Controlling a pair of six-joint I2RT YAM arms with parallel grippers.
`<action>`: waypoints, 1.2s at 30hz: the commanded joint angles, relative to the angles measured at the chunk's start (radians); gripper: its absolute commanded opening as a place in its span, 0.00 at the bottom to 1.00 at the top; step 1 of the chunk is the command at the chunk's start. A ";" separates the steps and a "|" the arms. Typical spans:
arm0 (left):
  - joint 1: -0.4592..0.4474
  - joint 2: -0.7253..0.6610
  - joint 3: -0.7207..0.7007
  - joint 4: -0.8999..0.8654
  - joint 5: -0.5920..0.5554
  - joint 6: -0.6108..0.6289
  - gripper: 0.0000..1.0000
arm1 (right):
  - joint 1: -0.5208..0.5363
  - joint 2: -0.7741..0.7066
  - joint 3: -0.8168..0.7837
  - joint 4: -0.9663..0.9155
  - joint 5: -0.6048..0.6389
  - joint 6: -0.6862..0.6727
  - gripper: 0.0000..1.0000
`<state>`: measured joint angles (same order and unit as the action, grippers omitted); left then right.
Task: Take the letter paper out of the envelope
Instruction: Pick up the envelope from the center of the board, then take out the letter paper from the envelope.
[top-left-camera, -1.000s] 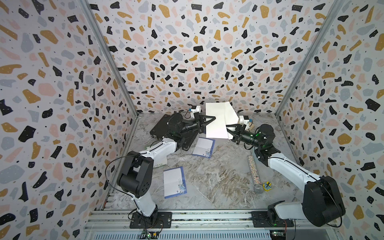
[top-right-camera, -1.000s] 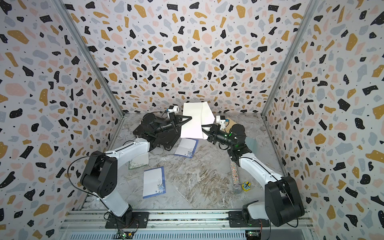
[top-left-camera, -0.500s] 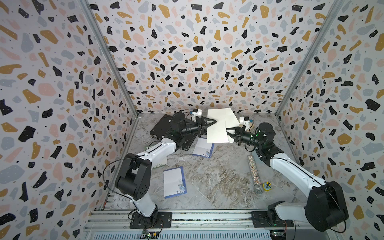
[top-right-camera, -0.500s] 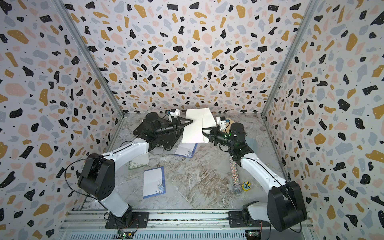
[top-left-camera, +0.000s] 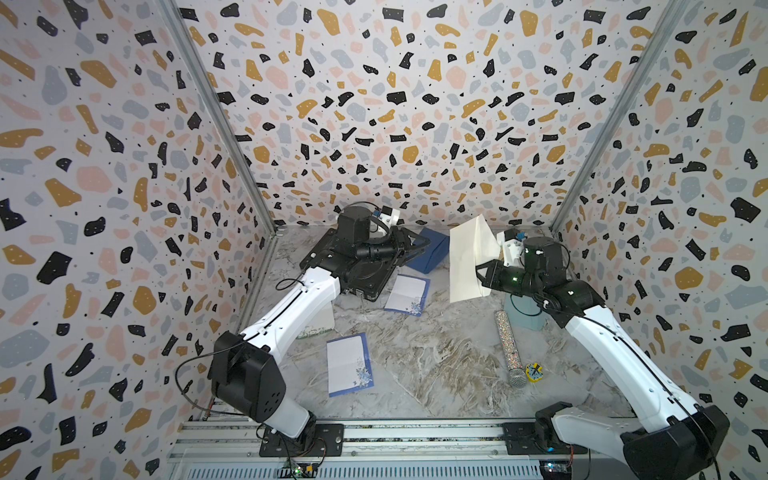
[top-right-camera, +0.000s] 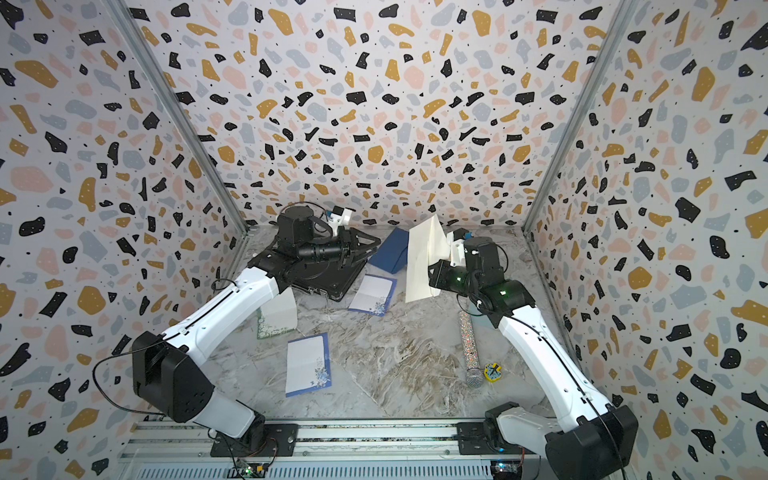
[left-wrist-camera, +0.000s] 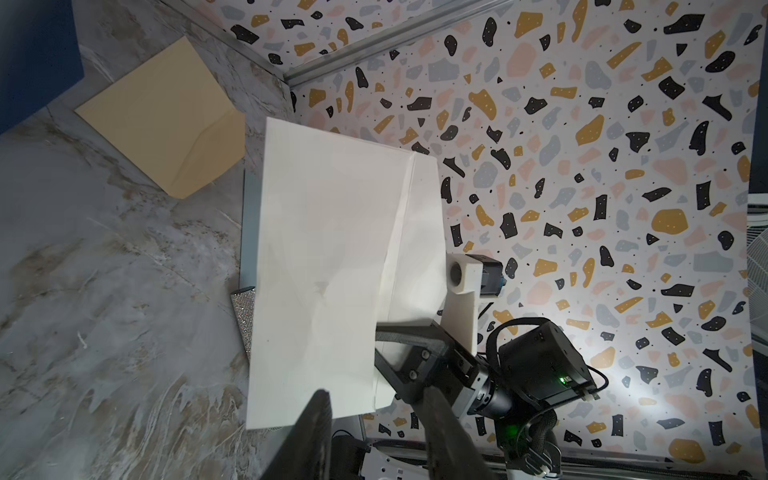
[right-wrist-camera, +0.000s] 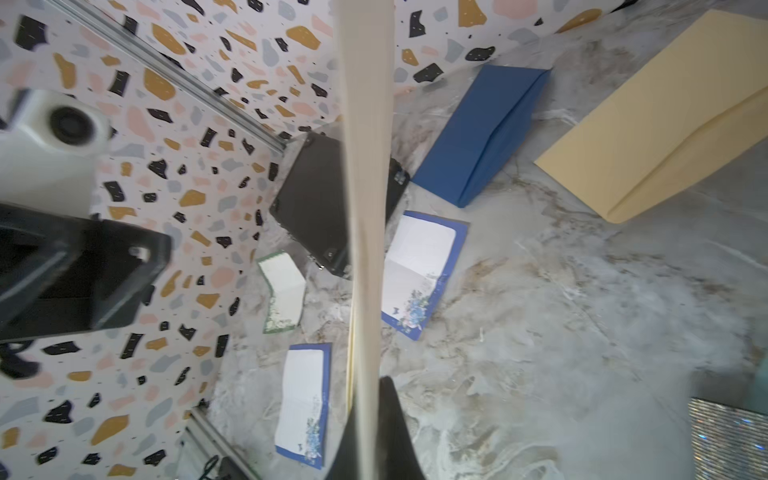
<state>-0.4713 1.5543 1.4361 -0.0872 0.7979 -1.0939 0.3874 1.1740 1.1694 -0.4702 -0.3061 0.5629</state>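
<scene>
A white envelope hangs on edge above the back of the table. My right gripper is shut on its lower right edge. In the right wrist view the envelope runs edge-on out of the shut right gripper. The left wrist view shows its broad face, with the flap at one side. My left gripper is open and holds nothing, a short way left of the envelope. The letter paper is hidden.
A blue envelope and a tan envelope lie at the back. A black case sits under my left arm. Two blue-bordered sheets, a green-bordered sheet, a glittery microphone and a teal box lie on the marble table.
My right gripper shut on the envelope. My left gripper let go of it, opened and drew back to the left. The envelope moved right with my right gripper.
</scene>
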 joint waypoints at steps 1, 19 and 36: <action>-0.032 0.030 0.074 -0.047 -0.008 0.059 0.36 | 0.038 0.012 0.070 -0.076 0.131 -0.171 0.00; -0.117 0.157 0.250 -0.138 -0.026 0.150 0.09 | 0.297 0.085 0.150 -0.133 0.380 -0.295 0.00; -0.121 0.176 0.229 -0.168 -0.094 0.213 0.05 | 0.366 0.108 0.210 -0.167 0.396 -0.215 0.00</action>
<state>-0.5858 1.7134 1.6524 -0.2829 0.7265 -0.9062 0.7406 1.2804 1.3403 -0.6071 0.0647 0.3241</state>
